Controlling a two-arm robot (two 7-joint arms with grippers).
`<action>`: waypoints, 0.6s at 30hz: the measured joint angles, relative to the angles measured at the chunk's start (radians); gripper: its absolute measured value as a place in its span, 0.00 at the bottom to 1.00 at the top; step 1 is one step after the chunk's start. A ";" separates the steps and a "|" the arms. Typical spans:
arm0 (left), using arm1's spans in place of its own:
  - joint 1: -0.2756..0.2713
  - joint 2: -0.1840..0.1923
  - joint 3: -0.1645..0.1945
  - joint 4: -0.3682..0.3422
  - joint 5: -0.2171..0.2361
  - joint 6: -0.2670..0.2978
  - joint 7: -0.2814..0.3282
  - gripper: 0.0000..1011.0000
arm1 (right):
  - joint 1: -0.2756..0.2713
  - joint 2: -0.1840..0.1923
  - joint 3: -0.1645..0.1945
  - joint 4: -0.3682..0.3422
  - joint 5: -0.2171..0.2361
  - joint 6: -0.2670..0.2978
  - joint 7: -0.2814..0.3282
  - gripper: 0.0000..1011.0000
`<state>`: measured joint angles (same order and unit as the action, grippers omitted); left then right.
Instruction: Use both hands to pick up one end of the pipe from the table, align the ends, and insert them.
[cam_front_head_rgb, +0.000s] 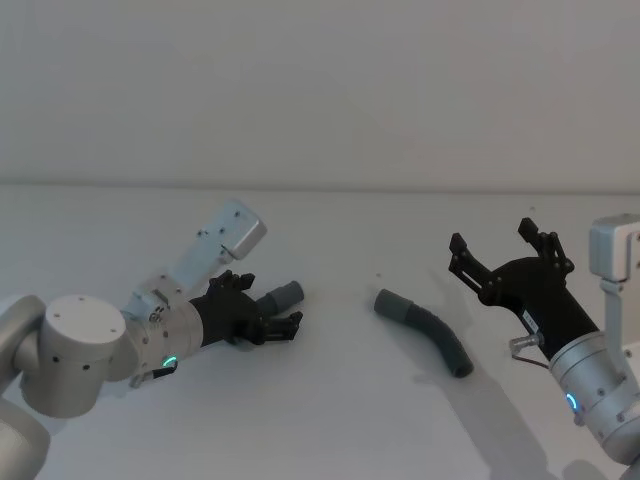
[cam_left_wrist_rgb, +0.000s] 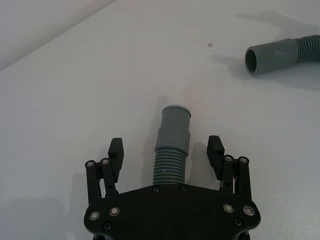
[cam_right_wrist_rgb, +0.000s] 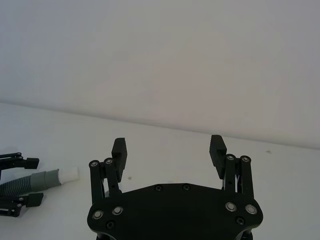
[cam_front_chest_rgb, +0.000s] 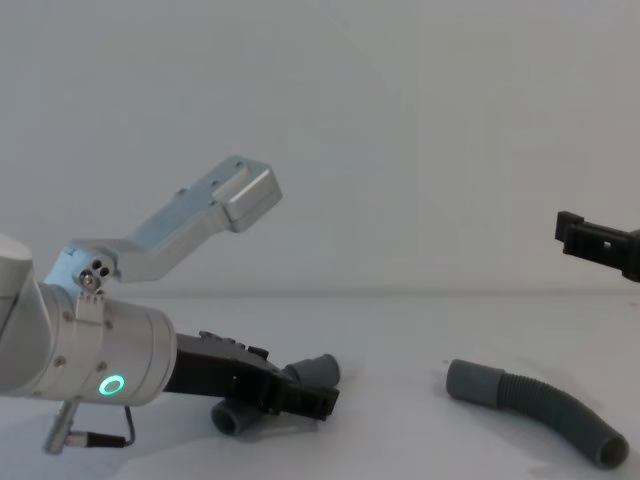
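Corrugated grey short hose (cam_front_head_rgb: 283, 296), smooth cuff (cam_left_wrist_rgb: 176, 121).
Straddled by splayed left gripper (cam_left_wrist_rgb: 166, 145); longer hose (cam_front_head_rgb: 430, 330), splayed right gripper (cam_front_head_rgb: 492, 236) well apart.

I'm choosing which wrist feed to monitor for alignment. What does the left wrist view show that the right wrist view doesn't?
Left wrist view alone: the longer hose piece, its hollow cuff mouth facing the camera. Right wrist view alone: the right end effector, open with nothing between its fingers. Shared: the short hose piece between the open fingers of the left end effector, and the white table with the wall beyond.
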<state>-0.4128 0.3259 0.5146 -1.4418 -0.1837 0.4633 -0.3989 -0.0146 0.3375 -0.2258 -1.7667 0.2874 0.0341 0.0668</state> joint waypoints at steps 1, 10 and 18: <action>0.001 -0.001 -0.001 0.001 0.000 0.000 0.000 0.99 | 0.000 0.000 0.000 0.000 0.000 0.000 0.000 0.99; 0.004 -0.007 -0.006 0.002 0.001 0.000 0.002 0.87 | 0.000 0.000 0.000 0.000 0.000 0.000 0.000 0.99; 0.006 -0.008 -0.008 0.003 0.001 0.000 0.003 0.64 | 0.000 0.000 0.000 0.000 0.000 0.000 0.000 0.99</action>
<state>-0.4070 0.3175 0.5067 -1.4383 -0.1823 0.4631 -0.3964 -0.0146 0.3375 -0.2258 -1.7667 0.2874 0.0341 0.0668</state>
